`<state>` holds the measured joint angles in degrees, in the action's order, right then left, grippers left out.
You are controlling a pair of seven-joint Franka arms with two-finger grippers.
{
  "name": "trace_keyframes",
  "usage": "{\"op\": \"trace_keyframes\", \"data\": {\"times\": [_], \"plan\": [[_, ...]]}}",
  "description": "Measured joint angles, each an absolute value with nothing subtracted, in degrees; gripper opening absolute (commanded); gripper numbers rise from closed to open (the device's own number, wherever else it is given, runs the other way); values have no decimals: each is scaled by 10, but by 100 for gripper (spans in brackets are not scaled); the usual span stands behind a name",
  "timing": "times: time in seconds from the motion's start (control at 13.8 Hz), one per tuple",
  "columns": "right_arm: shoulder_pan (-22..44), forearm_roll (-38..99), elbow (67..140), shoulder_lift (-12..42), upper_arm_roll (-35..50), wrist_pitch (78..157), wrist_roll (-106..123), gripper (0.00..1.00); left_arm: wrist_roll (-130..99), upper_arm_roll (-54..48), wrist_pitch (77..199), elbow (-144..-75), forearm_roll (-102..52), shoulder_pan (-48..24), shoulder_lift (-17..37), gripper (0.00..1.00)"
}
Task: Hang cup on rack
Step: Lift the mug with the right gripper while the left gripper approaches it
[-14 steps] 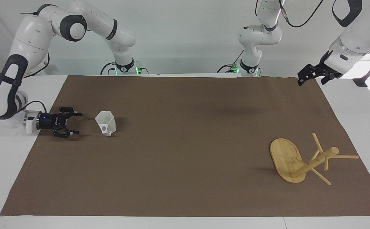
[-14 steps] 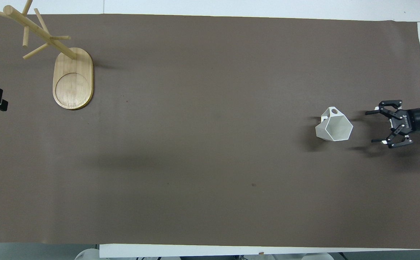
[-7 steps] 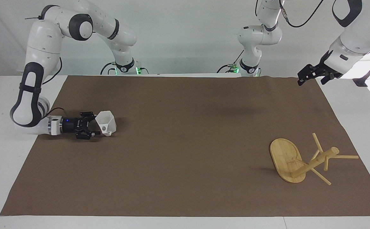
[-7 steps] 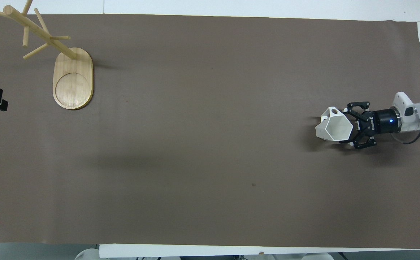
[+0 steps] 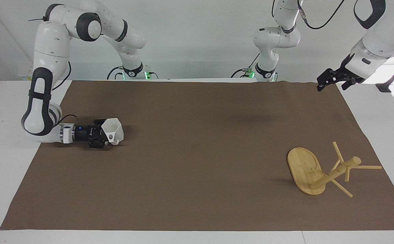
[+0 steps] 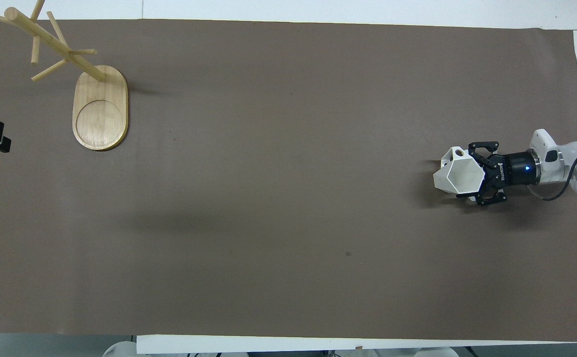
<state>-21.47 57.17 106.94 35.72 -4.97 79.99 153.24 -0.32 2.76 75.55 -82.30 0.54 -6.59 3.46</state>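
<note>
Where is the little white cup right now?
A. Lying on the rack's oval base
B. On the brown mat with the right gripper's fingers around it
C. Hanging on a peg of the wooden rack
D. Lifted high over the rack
B: the cup sits on the mat, the right gripper at its sides, and the rack stands bare at the left arm's end.

The only lettering in sight is a small white brand mark on the black body of the right arm's two-finger gripper (image 6: 473, 174), seen from overhead; it is too small to read. Nothing else in either view carries a legible word, number or sign.
</note>
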Motion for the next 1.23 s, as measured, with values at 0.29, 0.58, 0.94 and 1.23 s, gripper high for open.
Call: {"op": "trace_keyframes", "data": {"times": [0.29, 0.58, 0.94, 1.23], "plan": [[-206, 572, 1079, 357, -50, 801, 1532, 46, -3, 28, 756, -823, 5, -66, 35, 100], [-204, 572, 1080, 352, -49, 801, 1520, 27, -3, 28, 756, -823, 5, -66, 35, 100], [-103, 656, 1080, 284, -42, 824, 1397, 27, -4, 21, 769, -823, 5, -72, 35, 100], [48, 785, 1083, 238, -40, 966, 1317, 27, -160, 13, 779, -862, 5, -123, 19, 100]]}}
